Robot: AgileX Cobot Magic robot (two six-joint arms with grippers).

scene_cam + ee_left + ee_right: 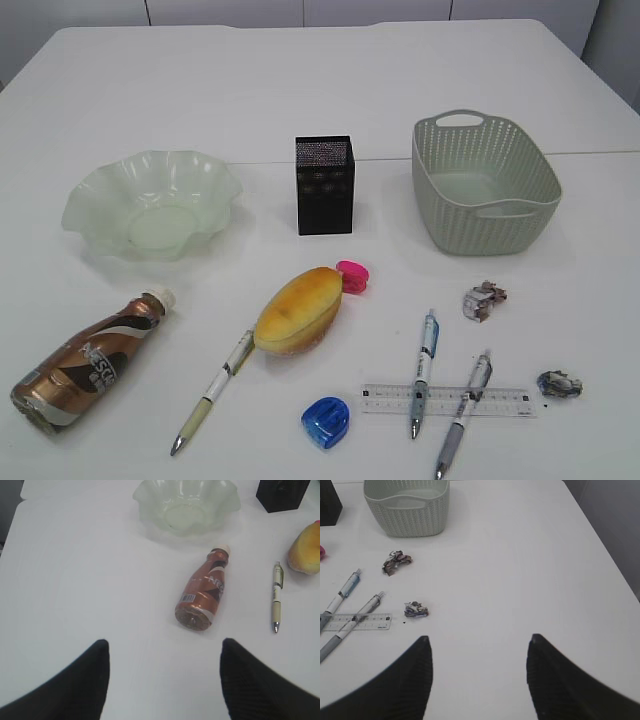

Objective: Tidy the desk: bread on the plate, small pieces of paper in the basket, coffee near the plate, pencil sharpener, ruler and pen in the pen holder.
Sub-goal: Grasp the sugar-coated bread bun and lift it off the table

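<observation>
1. The left pincer hangs over bare desk with its fingers apart and nothing between them. The right pincer is the same: apart, empty, above bare white surface at the near right.
2. Nothing is sorted yet, so the first pick is a free choice. For the left arm the nearest thing is the coffee, lying on its side just beyond the fingers, cap pointing to the plate further off.
3. Judged from its lie, the bottle is best gripped across the body, not along it. It is round and may roll, so close squarely on the middle.
4. Stand it upright near the plate, not in it; leave the dish free for the bread, which lies in the middle of the desk touching a pink sharpener.
5. For the right arm, the closest paper ball lies just beyond its fingers, a second ball further off, the basket at the far side.
6. Two pens lie across the ruler; lift those before the ruler. A blue sharpener and a third pen lie near; the holder stands between plate and basket.
</observation>
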